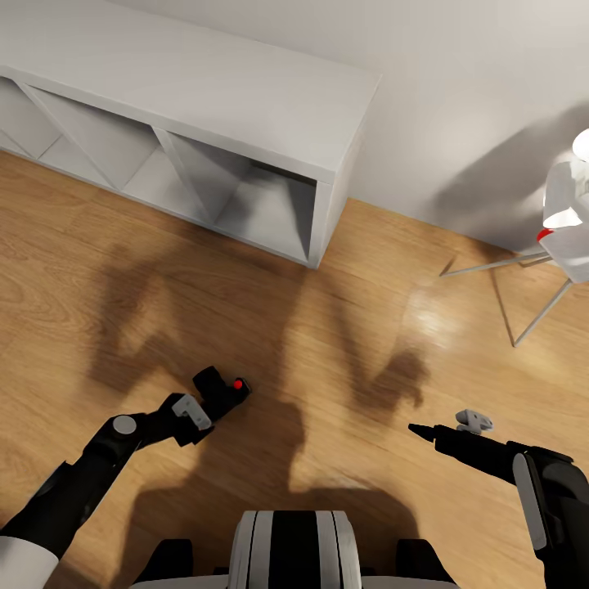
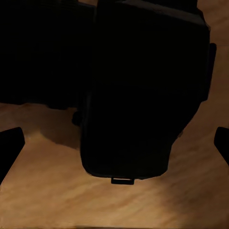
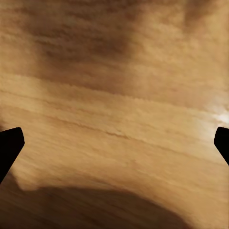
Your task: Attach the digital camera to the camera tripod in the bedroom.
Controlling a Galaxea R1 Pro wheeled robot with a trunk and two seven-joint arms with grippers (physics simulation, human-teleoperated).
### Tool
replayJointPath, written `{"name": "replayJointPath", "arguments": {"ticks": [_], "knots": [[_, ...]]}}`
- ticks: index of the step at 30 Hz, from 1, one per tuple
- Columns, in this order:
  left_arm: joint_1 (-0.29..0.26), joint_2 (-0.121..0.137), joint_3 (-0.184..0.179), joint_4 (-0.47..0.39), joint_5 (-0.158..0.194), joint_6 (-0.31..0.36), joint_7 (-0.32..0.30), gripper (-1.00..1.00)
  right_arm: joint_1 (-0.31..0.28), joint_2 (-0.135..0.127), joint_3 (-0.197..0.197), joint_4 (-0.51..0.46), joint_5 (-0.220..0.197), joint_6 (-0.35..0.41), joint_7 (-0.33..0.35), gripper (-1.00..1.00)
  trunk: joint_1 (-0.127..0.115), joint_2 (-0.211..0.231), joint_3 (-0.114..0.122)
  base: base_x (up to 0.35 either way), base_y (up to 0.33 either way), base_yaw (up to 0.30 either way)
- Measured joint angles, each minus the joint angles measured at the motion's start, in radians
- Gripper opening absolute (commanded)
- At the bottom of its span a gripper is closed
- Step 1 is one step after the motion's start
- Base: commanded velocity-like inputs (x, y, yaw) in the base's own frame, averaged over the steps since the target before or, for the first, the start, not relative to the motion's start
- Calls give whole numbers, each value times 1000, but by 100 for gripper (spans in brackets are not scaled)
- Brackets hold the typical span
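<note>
Home room, perhaps: cube shelf (image 1: 204, 106), camera tripod.

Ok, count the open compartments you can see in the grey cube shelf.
3. On the grey cube shelf by the wall: one at its right end, one in the middle, one partly cut off at the picture's left edge. More may lie beyond that edge.

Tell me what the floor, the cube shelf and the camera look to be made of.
Floor: light wood planks, glossy, judging by grain lines and a bright sheen. Cube shelf: matte pale grey board, probably painted. Digital camera: matte black, likely plastic, with a red dot.
</note>
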Motion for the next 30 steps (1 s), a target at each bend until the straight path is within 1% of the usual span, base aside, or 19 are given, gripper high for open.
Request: {"name": "replayJointPath", "arguments": {"ticks": [4,9,10,18,22,23,25,30], "knots": [[0,-1,-1,3,-1,22,44,100,0,0,0,0,0,0,0,100,0,0,0,0,0,0],[0,-1,-1,5,-2,37,75,100,0,0,0,0,0,0,0,100,0,0,0,0,0,0],[0,-1,-2,5,4,45,86,100,0,0,0,0,0,0,0,100,0,0,0,0,0,0],[0,-1,-4,6,12,50,91,100,0,0,0,0,0,0,-1,100,0,0,0,0,0,0],[0,-3,-17,8,6,52,91,100,0,0,0,0,0,0,-1,100,0,0,0,0,0,0],[0,-14,-25,8,1,47,92,100,0,0,0,0,0,0,-1,100,0,0,0,0,0,0],[0,-28,-27,12,-2,45,95,100,0,0,0,0,0,0,-1,100,0,0,0,0,0,0],[0,-54,-32,26,-4,45,99,100,0,0,-1,0,0,0,0,100,0,0,0,0,0,0]]}}
